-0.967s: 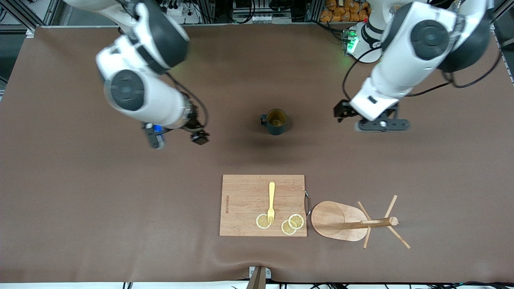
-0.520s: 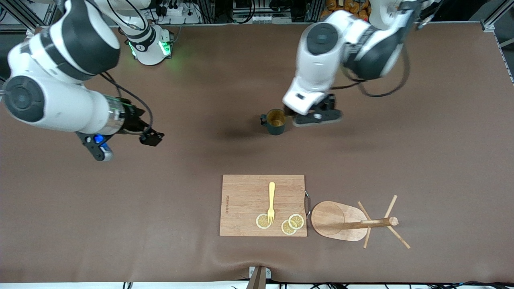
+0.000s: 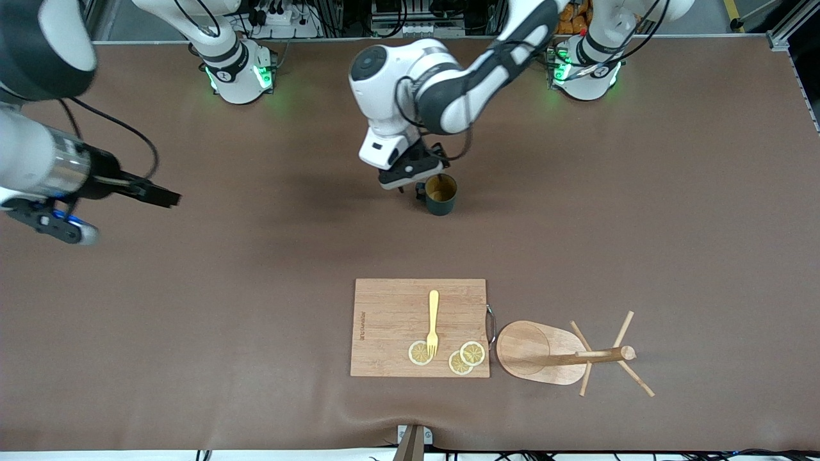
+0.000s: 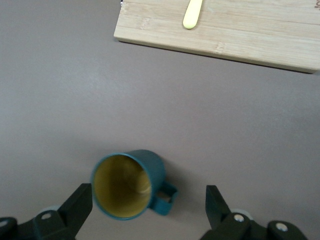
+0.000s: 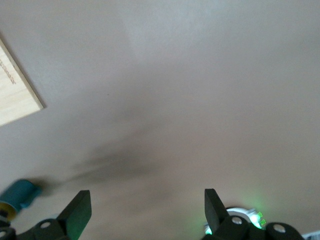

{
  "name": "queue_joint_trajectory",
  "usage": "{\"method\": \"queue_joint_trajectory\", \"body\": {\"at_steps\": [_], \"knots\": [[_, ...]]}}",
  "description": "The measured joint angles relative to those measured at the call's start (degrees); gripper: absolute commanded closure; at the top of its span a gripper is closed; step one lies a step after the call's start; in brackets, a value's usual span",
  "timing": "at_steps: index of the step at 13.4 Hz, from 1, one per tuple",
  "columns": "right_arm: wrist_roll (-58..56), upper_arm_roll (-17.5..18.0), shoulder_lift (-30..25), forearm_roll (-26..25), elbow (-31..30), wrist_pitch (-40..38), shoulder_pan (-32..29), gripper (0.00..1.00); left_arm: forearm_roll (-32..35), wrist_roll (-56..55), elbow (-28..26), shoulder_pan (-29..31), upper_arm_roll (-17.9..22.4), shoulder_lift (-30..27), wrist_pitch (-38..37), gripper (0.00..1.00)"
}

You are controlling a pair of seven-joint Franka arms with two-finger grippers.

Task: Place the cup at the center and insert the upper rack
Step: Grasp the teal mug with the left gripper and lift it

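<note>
1. Right gripper over bare surface toward right arm's end, fingers spread, holding nothing; moving.
2. Left gripper above cup, fingers spread either side; apparently lining up a grasp.
3. Cup upright mid-surface; upper rack standing upright beside cutting board, nearer the camera.

A rectangular wooden cutting board lies on the brown table near the front camera, with a small metal handle on its edge toward the left arm's end. A pale yellow fork rests on the board, its tines pointing toward the front camera and lying over one lemon slice. Two more overlapping lemon slices sit just beside it, toward the left arm's end of the board.
</note>
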Motion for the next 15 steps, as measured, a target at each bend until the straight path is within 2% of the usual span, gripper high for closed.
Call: {"method": "queue_joint_trajectory", "body": {"at_steps": [3,5,8,10,12,15], "knots": [[-17.8,-7.1,-2.7,-0.8,-1.5,0.2,0.1,0.00,7.5,-9.9,0.8,-3.9,0.1,5.3,0.0,0.00],[-24.2,-9.7,-4.7,-1.6,-3.3,1.7,0.1,0.00,9.9,-15.3,1.6,-5.7,0.1,7.1,0.0,0.00],[-25.7,-11.1,-10.1,-2.4,-9.5,6.2,1.0,0.00,10.6,-21.3,1.7,-8.6,0.2,7.6,-0.2,0.00],[-25.7,-13.0,-12.8,-2.6,-12.4,7.2,3.3,0.00,13.7,-25.8,1.4,-10.9,0.7,8.4,-0.9,0.00],[-25.7,-13.4,-13.9,-2.7,-13.0,7.2,3.8,0.00,18.9,-30.7,1.2,-13.3,1.7,10.1,-3.8,0.00],[-25.1,-13.4,-14.4,-2.8,-13.0,8.4,3.6,0.00,23.0,-32.0,0.5,-14.3,2.2,11.9,-6.5,0.00]]}}
